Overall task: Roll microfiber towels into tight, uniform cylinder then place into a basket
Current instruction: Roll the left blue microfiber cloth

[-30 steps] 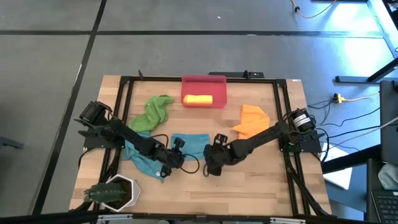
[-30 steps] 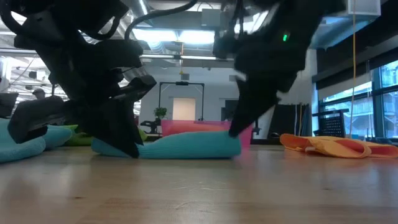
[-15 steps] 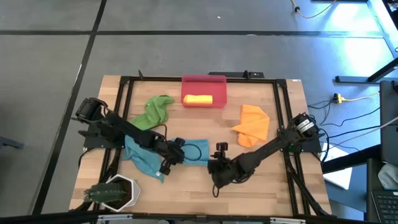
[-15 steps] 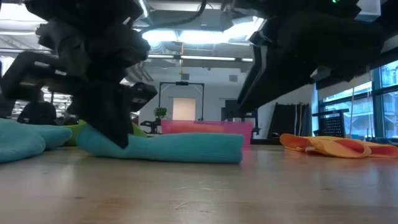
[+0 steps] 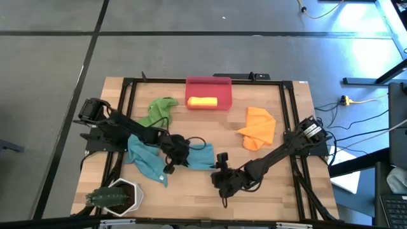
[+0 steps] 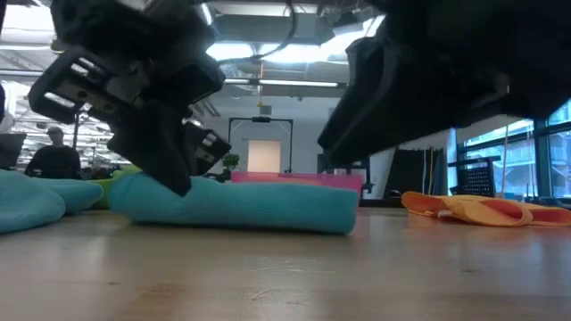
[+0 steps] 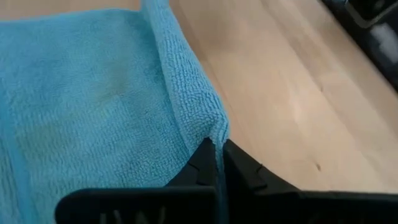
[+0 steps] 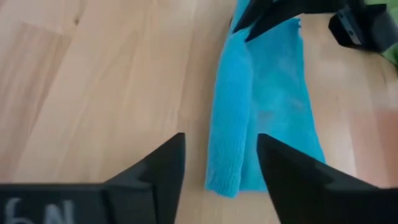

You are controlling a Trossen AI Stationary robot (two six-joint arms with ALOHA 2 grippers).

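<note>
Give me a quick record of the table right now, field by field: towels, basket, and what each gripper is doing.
left gripper: shut on the teal towel edge
right gripper: open, just above the teal towel's right end
basket: holds a rolled yellow towel
loose towels: green towel, orange towel, second teal towel
other: plant pot at the near left corner

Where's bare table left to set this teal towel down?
Bare wood lies along the near edge between the plant pot and right gripper, and between basket and teal towel. Crowded on the left, where the green towel and left gripper sit.
</note>
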